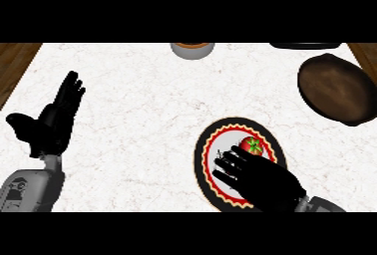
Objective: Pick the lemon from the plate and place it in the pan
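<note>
A round plate point(201, 158) with a black rim and a red zigzag border lies on the white marble counter at the lower right. On it sits a red round fruit with a green top point(253, 145); no yellow lemon shows. My right hand point(264, 182) hovers over the plate's near half, open, its fingers point(230, 164) stretched up and left, ending just beside and below the fruit without closing round it. The dark brown pan point(336, 90) lies at the far right, well beyond the plate. My left hand point(56, 117) rests open at the left, fingers up.
A grey cup with a brown inside point(193, 50) stands at the counter's far edge, in the middle. A dark object point(305, 46) peeks in at the far right. Wooden floor shows past the counter's left and right edges.
</note>
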Action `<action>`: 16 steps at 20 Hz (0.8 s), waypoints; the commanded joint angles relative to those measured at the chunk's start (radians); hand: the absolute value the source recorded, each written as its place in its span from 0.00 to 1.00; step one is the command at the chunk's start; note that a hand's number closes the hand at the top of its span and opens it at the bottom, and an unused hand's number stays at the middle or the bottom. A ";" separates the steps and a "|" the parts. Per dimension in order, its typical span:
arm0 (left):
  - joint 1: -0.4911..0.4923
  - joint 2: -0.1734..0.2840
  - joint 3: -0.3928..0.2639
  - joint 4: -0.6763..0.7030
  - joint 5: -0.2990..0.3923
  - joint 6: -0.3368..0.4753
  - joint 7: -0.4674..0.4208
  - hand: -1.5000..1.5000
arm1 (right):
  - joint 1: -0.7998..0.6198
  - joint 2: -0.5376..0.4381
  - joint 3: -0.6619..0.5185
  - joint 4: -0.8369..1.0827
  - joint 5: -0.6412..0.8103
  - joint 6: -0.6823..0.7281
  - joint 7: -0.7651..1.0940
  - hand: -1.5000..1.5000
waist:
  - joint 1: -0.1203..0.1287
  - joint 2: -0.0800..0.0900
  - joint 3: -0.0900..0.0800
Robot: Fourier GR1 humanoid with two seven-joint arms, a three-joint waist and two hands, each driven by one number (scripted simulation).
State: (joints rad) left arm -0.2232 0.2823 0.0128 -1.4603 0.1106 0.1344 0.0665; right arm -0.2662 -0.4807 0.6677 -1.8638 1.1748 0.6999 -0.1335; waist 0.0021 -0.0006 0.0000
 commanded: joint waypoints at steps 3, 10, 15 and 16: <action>-0.016 -0.035 0.006 -0.014 -0.029 -0.001 0.031 0.50 | -0.001 0.059 0.007 0.093 0.096 -0.035 -0.050 0.00 | -0.001 0.000 0.000; -0.002 -0.068 -0.010 -0.033 -0.082 0.018 0.027 0.50 | -0.023 0.069 -0.023 0.222 0.180 -0.106 -0.107 0.00 | 0.001 0.001 0.000; 0.045 -0.048 0.026 -0.088 -0.059 -0.035 0.040 0.50 | 0.043 0.119 0.018 0.156 0.254 -0.027 -0.053 0.00 | -0.001 0.000 0.000; 0.006 -0.048 0.048 0.025 -0.060 -0.044 -0.030 0.50 | 0.042 0.081 0.004 0.253 0.247 -0.115 -0.112 0.00 | -0.002 0.001 0.000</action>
State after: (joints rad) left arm -0.2133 0.2357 0.0398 -1.4868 0.0583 0.1091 0.0845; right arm -0.2396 -0.3886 0.6827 -1.6734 1.3923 0.6301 -0.2074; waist 0.0010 -0.0005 0.0000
